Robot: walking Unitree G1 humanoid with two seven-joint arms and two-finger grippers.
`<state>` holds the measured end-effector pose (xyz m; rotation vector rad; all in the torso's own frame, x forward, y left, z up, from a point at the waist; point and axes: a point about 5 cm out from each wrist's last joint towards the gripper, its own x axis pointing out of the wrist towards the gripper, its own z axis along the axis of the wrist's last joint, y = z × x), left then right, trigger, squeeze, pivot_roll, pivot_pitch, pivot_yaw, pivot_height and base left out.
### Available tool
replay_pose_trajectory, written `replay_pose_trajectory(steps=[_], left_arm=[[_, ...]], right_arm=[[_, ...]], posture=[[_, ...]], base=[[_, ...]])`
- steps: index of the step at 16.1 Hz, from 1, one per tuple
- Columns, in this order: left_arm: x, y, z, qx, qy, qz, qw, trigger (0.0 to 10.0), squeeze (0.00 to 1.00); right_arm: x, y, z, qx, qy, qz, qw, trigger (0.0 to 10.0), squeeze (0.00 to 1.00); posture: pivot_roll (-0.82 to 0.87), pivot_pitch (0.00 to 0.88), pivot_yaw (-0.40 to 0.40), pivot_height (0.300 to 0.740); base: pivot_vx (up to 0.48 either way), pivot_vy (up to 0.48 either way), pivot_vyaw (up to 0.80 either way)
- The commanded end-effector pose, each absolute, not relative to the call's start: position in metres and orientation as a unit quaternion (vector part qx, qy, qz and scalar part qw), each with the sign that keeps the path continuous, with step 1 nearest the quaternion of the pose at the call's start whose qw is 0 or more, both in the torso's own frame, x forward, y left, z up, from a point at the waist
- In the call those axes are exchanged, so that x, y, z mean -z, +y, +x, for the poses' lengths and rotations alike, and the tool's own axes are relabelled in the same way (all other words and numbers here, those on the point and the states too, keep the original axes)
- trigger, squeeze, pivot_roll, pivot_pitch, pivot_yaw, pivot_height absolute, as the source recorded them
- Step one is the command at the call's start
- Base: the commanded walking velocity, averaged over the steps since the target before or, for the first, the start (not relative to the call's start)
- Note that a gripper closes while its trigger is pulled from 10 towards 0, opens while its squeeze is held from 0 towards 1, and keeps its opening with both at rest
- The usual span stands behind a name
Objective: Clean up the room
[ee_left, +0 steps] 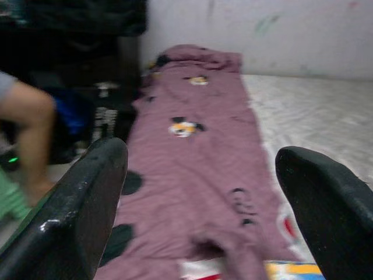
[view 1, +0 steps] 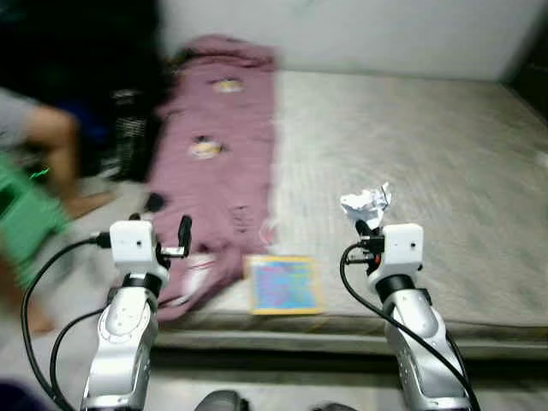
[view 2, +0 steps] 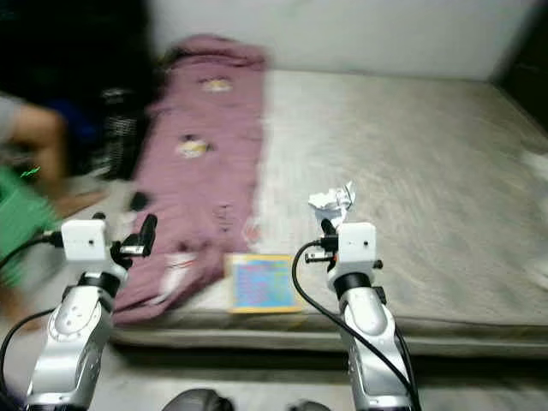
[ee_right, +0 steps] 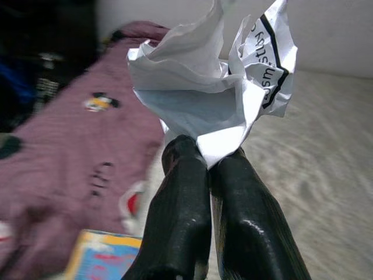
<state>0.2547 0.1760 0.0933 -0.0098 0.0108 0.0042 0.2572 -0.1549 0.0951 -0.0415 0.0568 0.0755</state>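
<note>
Right gripper [ee_right: 208, 166]: fingers clamped on crumpled white paper [ee_right: 210, 87], held raised above the mattress [view 1: 428, 154]. Below and left of it, a colourful book [view 1: 283, 285] is seen. Left gripper [ee_left: 201, 192] is spread wide over a purple blanket [ee_left: 192, 169].

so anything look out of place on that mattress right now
Yes. A purple blanket lies rumpled along the mattress's left side, its end spilling over the front edge. A colourful book sits at that edge. The right gripper pinches crumpled paper.

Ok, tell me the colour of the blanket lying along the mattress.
The blanket is mauve-pink with small cartoon figures; clearest in the left wrist view.
</note>
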Motion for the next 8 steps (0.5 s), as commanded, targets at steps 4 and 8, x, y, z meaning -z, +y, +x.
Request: replay_pose_trajectory(steps=[4,8], left_arm=[[-0.0909,0.1722,0.2555,0.002,0.012,-0.006,1.000,10.0,0.00],[-0.0907,0.1719,0.2564,0.002,0.014,-0.005,1.000,10.0,0.00]], right_arm=[[-0.0936,-0.1635,0.2555,-0.021,0.033,-0.024,0.999,10.0,0.00],[-0.0938,-0.1638,0.2564,-0.022,0.033,-0.023,0.999,10.0,0.00]], posture=[[0.03,0.000,0.001,0.740],[0.03,0.000,0.001,0.740]], base=[[0.000,0.480,0.00],[0.000,0.480,0.00]])
